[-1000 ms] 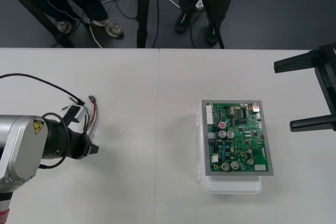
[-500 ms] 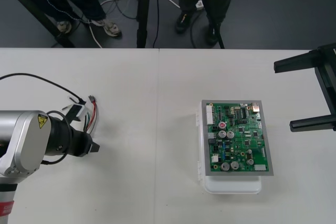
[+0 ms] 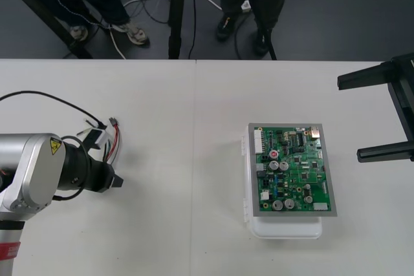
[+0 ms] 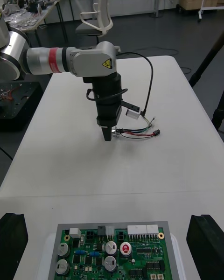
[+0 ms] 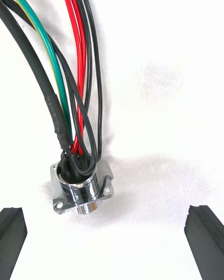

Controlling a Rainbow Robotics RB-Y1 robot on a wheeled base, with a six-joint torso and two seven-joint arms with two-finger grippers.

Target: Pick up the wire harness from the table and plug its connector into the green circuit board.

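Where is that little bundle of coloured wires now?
In the front view the wires lie on the left of the table, right by the open left hand, well apart from the green board.

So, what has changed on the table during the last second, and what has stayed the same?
Only the left arm's silver link moved: it swung a little inward and toward the far edge, while the left gripper, open, stayed at the socket. Nothing was grasped or released. The wire harness, the circuit board and the open right gripper kept their places.
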